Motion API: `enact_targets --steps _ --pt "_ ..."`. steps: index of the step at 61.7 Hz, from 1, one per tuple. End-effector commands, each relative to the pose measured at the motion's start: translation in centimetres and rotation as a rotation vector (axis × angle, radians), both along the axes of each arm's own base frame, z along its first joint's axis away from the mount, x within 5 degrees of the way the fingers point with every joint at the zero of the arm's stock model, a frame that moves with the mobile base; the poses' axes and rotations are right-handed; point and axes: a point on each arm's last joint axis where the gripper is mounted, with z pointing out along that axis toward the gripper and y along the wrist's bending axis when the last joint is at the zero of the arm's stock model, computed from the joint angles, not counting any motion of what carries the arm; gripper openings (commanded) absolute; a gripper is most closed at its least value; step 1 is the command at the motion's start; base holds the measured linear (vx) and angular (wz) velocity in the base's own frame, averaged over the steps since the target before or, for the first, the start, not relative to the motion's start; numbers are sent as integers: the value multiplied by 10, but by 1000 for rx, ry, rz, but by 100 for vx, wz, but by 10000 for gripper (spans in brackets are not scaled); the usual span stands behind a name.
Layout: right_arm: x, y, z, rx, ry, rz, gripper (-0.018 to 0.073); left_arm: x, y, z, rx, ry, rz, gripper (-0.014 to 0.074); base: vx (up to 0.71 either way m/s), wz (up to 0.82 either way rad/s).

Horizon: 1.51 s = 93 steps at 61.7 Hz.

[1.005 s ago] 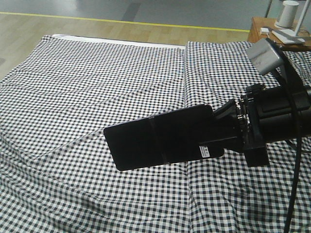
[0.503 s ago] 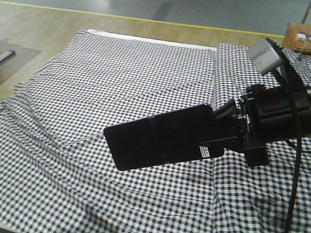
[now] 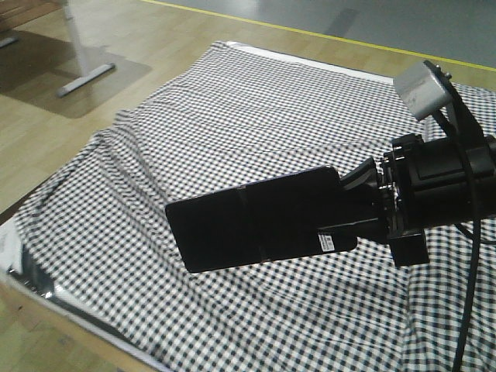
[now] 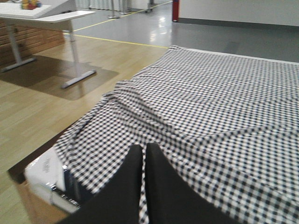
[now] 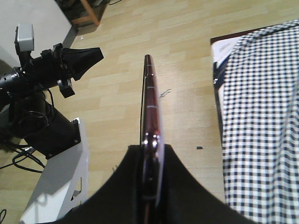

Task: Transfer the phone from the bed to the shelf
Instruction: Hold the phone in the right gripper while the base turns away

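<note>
- Far left: pale wood-plank floor point(image 3: 46, 147), with a white-topped desk point(image 4: 46, 16) on a grey metal leg point(image 4: 74, 51), well apart from everything else.
- Next over: big flat bed point(image 3: 256, 116) in black-and-white small-check gingham, creased and bunched up along its left edge, near corner hanging over the floor.
- Left wrist view: left gripper point(image 4: 143, 151), two black fingers pressed together with just a hairline slit between them, nothing in there, hovering over the near-left corner of the bed.
- Middle of the front view: thin glossy black rectangular phone point(image 3: 248, 229) with a faint crease down the middle, up in the air above the bed and not touching the cloth, long side roughly level and tilted a bit, free end poking out to the left.
- Small white barcode sticker point(image 3: 327, 242) on the phone's lower right corner, right by the fingers.
- Right gripper point(image 3: 350, 203), black, clamped tight on the phone's right end; edge-on in the right wrist view, pinkish edge point(image 5: 148, 102) squeezed between both fingers.
- Further right: grey boxy block point(image 3: 422, 89) on top of the right arm.
- Far right: black cable point(image 3: 470, 294) drooping down over the bed.
</note>
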Motion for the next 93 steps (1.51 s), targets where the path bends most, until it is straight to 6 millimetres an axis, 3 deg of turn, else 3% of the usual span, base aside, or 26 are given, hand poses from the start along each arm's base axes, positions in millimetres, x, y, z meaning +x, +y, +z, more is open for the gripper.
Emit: enact_targets --steps 1,93 --pt "-11 3 20 103 -13 55 -1 1 0 6 -9 -74 5 1 -7 40" --pt "-11 3 20 103 -13 55 -1 1 0 6 -9 -74 5 1 -3 37"
